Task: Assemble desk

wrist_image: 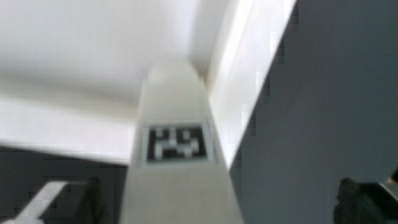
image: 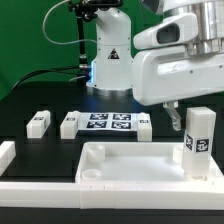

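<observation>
The desk top, a white tray with a raised rim, lies at the front of the table. One white leg with a black-and-white tag stands upright at the tray's corner on the exterior view's right. My gripper hangs just above that leg. In the wrist view the leg rises between my fingers, with a gap on each side, and the gripper is open and touches nothing. The tray's white surface lies beyond the leg.
Three loose legs lie on the black table behind the tray: one, a second and a third. The marker board lies between the last two. The arm's base stands at the back, before a green backdrop.
</observation>
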